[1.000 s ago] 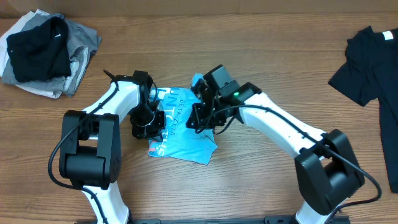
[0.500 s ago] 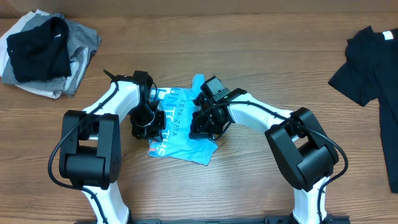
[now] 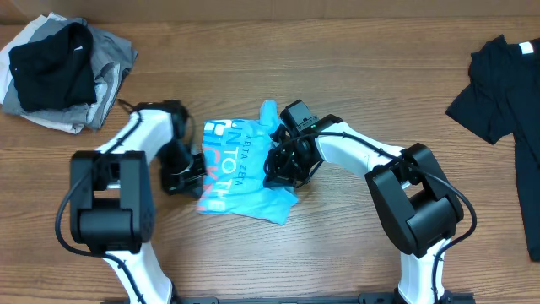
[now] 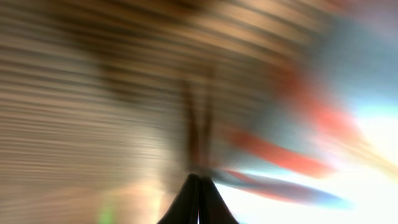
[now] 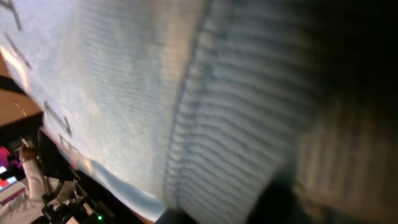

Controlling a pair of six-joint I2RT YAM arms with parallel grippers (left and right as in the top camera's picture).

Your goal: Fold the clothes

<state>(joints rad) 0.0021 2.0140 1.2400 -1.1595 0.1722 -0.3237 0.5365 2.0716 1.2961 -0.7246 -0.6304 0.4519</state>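
Observation:
The light blue T-shirt [image 3: 240,173] with white and pink print lies folded in a small bundle at the table's middle. My left gripper [image 3: 191,174] is just off the shirt's left edge; in the blurred left wrist view its fingers [image 4: 199,190] are pressed together with nothing between them. My right gripper [image 3: 280,167] is down on the shirt's right edge. In the right wrist view, light blue cloth with a ribbed hem [image 5: 205,124] fills the frame right against the camera, and the fingers are mostly hidden behind it.
A plain black T-shirt [image 3: 502,93] lies spread at the table's right edge. A pile of black, grey and white pieces [image 3: 63,72] sits at the back left corner. Bare wood table [image 3: 337,253] lies in front.
My left gripper has pulled left off the blue shirt, showing more of the print. My right gripper has come down onto the shirt's right edge.

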